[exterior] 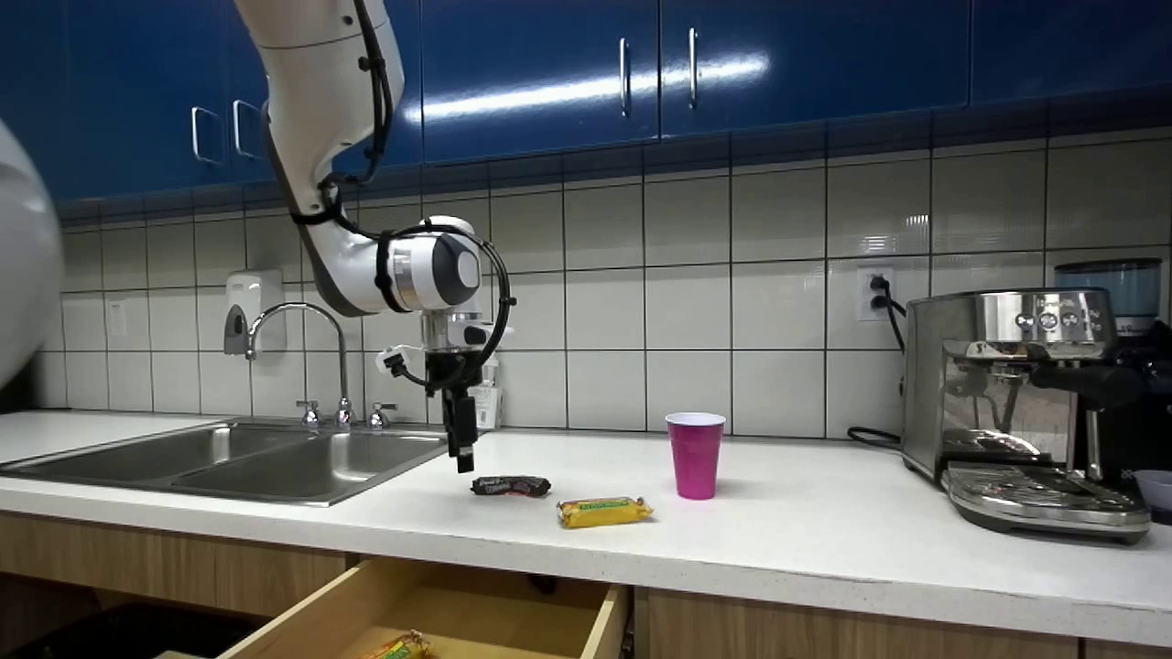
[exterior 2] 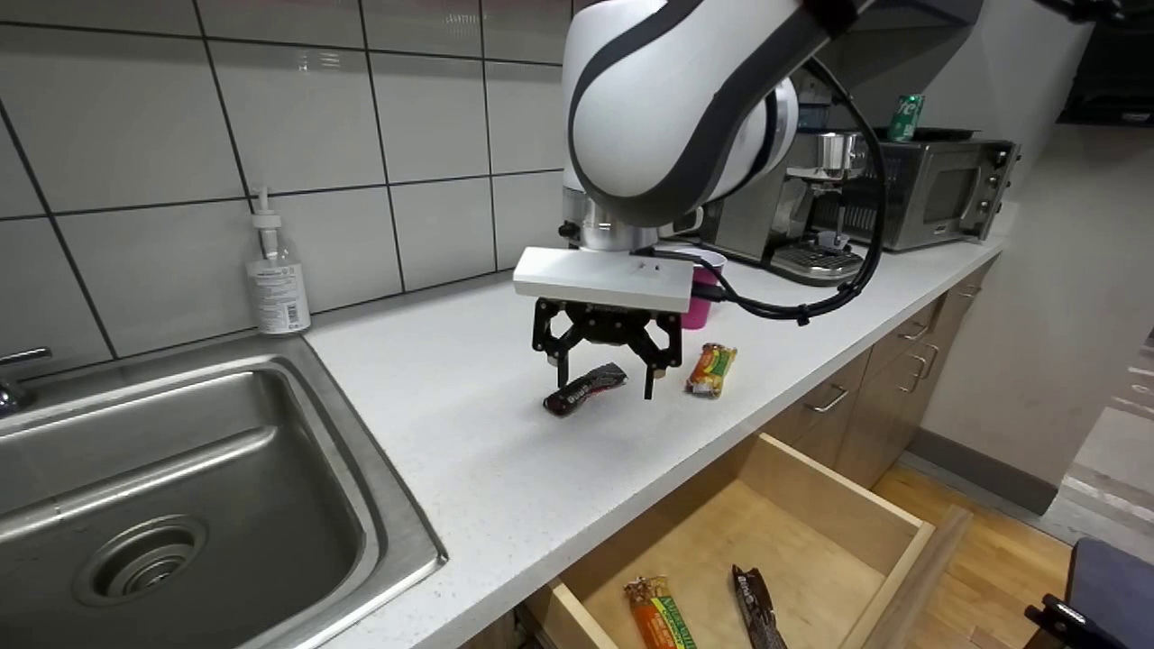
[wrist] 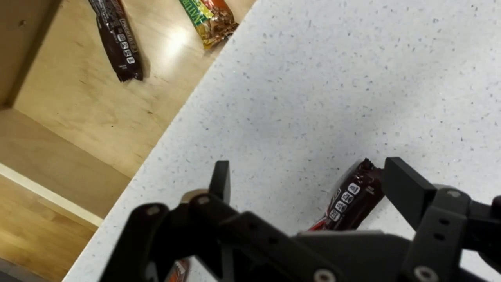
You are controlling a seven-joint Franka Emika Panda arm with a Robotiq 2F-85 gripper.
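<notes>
black two-fingered claw (exterior 2: 606, 389) hovering spread, empty, near long dark-brown glossy-wrapped bar (wrist: 354, 201); seemingly awaiting grasp, likely needing recentring, lowering.

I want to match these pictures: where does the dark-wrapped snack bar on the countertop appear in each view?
In an exterior view: the dark-wrapped snack bar is in the lower half, slightly left of centre, left of the pink cup.
In an exterior view: the bar is just below centre.
Wrist view: the bar is at lower right, partly hidden by the gripper.
Shared landmark: the open wooden drawer.
</notes>
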